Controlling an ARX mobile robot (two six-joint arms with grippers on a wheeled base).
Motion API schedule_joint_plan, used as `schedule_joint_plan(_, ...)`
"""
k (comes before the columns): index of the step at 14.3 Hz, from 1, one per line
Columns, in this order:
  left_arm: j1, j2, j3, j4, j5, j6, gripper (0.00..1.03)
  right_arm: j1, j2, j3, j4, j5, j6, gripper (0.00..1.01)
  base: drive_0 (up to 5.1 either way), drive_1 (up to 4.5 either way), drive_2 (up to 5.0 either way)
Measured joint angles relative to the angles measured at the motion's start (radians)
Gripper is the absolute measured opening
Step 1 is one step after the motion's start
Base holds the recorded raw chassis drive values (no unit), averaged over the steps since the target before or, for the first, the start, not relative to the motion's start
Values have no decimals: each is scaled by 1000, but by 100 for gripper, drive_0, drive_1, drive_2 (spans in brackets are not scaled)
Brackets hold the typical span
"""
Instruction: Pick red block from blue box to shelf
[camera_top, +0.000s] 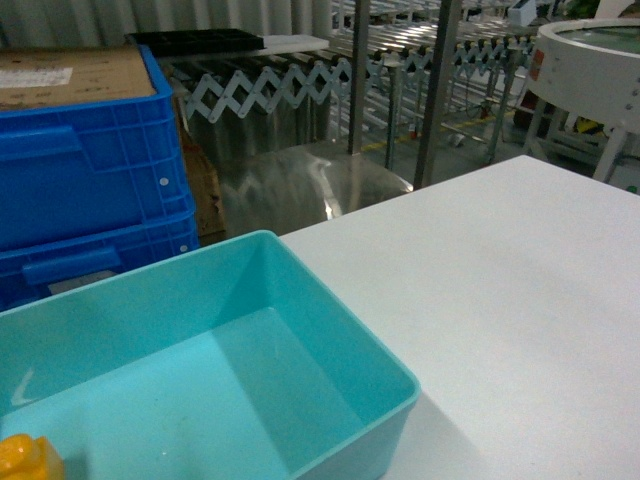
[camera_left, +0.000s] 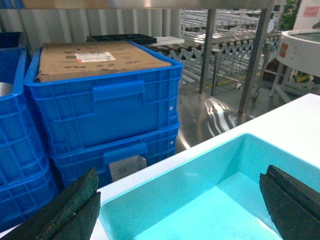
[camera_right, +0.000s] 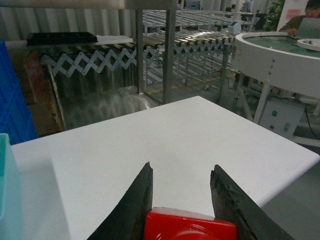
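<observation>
One red block (camera_right: 190, 226) sat clamped between my right gripper (camera_right: 182, 200) fingers, out over the white table (camera_right: 165, 135).
Block read as small, light, rigid plastic with a glossy top, so likely slippery; I held it by its two opposite flat sides, which seemed the sensible grip. Right jaws were narrowed on it, wrist roughly level, pointing toward the shelf (camera_right: 170, 45) well ahead. Left gripper (camera_left: 180, 210) hung over the blue box (camera_left: 165, 192), jaws spread wide with nothing between them. Yellow brick (camera_top: 28, 460) lay in that box's near corner.
</observation>
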Motion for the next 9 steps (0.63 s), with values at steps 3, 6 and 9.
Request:
schedule_joint_plan(3,0,0,0,0,0,0,98,0,0,0,0,0,0,28,-149,-149,-149)
schedule_joint_plan(6,0,0,0,0,-2,0,98,0,0,0,0,-1,0,28,123,-452,-143)
schedule_joint_plan(9,0,0,0,-1,-2,0,98,0,0,0,-2,-2,0,28,123,-453,-185)
